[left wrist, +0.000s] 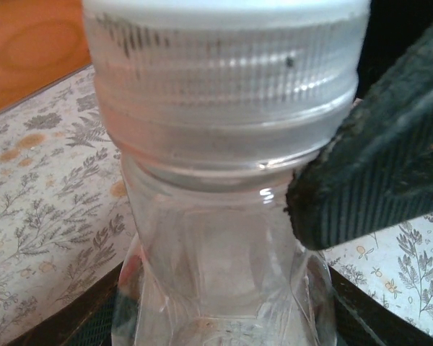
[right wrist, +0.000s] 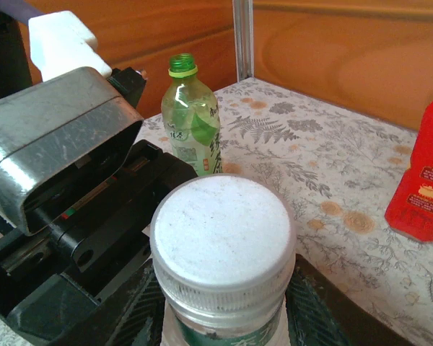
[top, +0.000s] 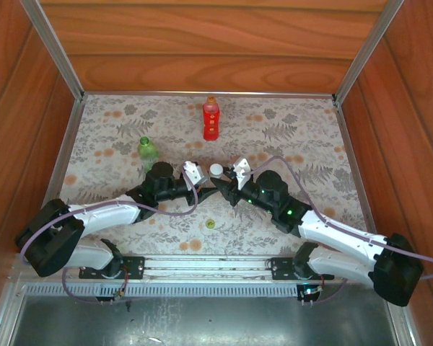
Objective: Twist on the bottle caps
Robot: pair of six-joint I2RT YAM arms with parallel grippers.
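The white cap [right wrist: 222, 231] is sitting on the seemingly empty clear bottle [left wrist: 224, 274] at the middle of the table [top: 310, 144], the left gripper [top: 208, 192] is clamping the bottle's body, and the right gripper [top: 227, 193] is straddling the cap, though I cannot tell whether it is gripping, so tightening is probably calling for a firm pinch and twist.
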